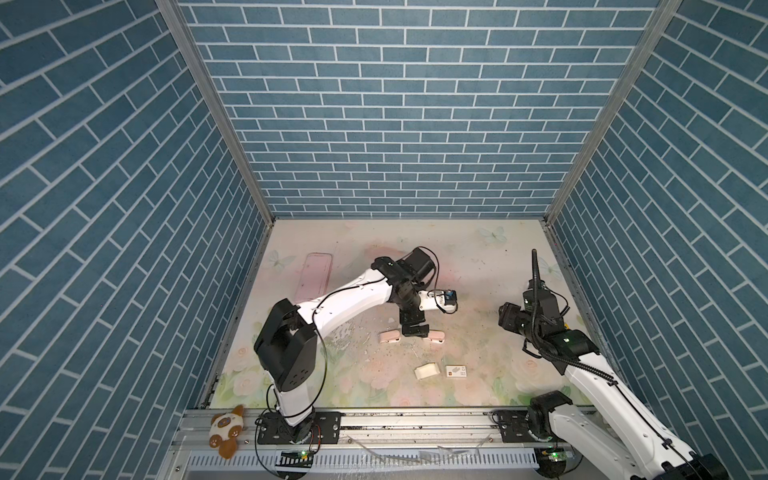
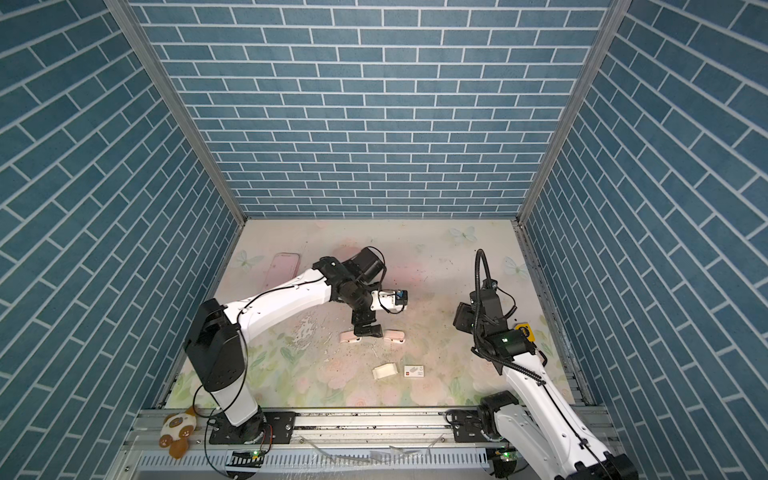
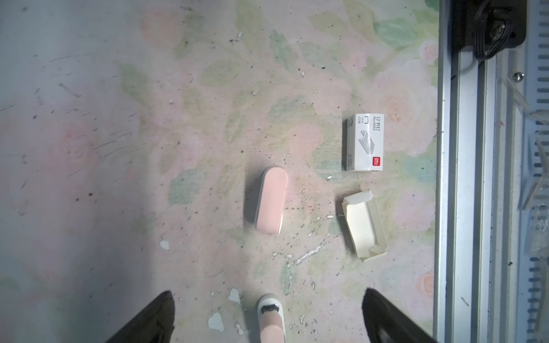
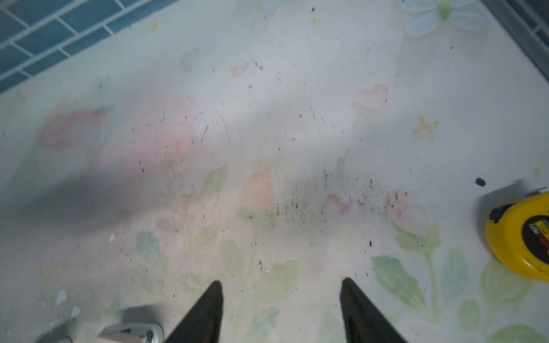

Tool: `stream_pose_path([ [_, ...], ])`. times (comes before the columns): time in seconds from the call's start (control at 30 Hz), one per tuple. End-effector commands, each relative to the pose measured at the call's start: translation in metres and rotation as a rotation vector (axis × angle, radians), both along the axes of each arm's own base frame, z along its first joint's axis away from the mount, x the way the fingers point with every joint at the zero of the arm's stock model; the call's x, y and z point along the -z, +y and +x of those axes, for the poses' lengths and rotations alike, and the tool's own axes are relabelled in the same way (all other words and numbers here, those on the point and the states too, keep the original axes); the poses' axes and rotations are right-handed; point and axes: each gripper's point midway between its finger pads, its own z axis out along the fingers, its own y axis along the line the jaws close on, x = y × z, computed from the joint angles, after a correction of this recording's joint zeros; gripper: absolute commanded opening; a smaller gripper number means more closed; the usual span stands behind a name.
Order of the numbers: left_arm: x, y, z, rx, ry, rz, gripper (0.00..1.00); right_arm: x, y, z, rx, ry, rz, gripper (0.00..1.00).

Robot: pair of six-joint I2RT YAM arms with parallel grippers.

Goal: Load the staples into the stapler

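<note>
The left gripper [image 3: 268,291], fingers spread wide, hangs over the table's middle, with two pink stapler pieces [image 1: 389,336] lying left and right of it. The white staple tray [image 3: 364,224] and its red-marked sleeve [image 3: 364,142] lie nearer, side by side. The right gripper [image 4: 281,280], fingers also apart, hovers over the floral mat [image 4: 267,118] at the right.

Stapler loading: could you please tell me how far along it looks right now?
Done: the small white cardboard tray lies out of its red-marked white sleeve and looks empty; no staple strip is in sight. In hand: nothing; the left fingers and right fingers are spread and empty. The pink oblong stapler lies shut. Left: possibly nothing, though whether staples are inside cannot be seen.
</note>
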Motion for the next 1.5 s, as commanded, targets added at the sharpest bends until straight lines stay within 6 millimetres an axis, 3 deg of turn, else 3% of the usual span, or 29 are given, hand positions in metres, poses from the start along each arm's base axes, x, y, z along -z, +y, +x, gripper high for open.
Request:
stream_pose_path([
  [0.0,-0.012,0.028,0.016,-0.132,0.033,-0.056,0.99,-0.042,-0.026,0.021,0.093,-0.223,-0.113,0.98],
  [0.13,-0.010,0.069,0.056,-0.361,-0.004,-0.096,1.00,-0.053,-0.031,0.034,0.074,-0.302,-0.114,0.99],
  [0.27,-0.007,0.113,0.092,-0.588,-0.018,-0.178,0.99,-0.047,-0.038,0.047,0.049,-0.289,-0.152,0.99],
  [0.47,0.020,0.180,0.139,-0.888,-0.063,-0.297,1.00,-0.029,-0.080,0.062,0.143,-0.332,-0.228,0.99],
  [0.57,0.020,0.216,0.162,-0.990,-0.185,-0.450,1.00,-0.014,-0.106,0.069,0.206,-0.333,-0.218,0.99],
  [0.7,0.015,0.254,0.170,-1.125,-0.226,-0.527,1.00,0.008,-0.121,0.075,0.250,-0.375,-0.246,0.99],
  [0.8,0.003,0.277,0.167,-1.195,-0.335,-0.582,1.00,0.021,-0.121,0.080,0.228,-0.385,-0.255,0.99],
  [0.87,0.002,0.284,0.154,-1.190,-0.442,-0.607,1.00,0.022,-0.119,0.085,0.208,-0.397,-0.254,0.99],
  [1.0,0.002,0.291,0.142,-1.214,-0.498,-0.655,1.00,0.022,-0.116,0.096,0.167,-0.408,-0.235,0.99],
  [1.17,0.026,0.295,0.127,-1.222,-0.579,-0.693,1.00,0.030,-0.107,0.106,0.112,-0.436,-0.218,0.99],
  [1.3,0.041,0.297,0.128,-1.224,-0.619,-0.722,1.00,0.034,-0.105,0.109,0.089,-0.416,-0.212,0.99],
  [1.47,0.043,0.297,0.133,-1.232,-0.594,-0.702,1.00,0.046,-0.095,0.121,0.016,-0.388,-0.203,0.99],
])
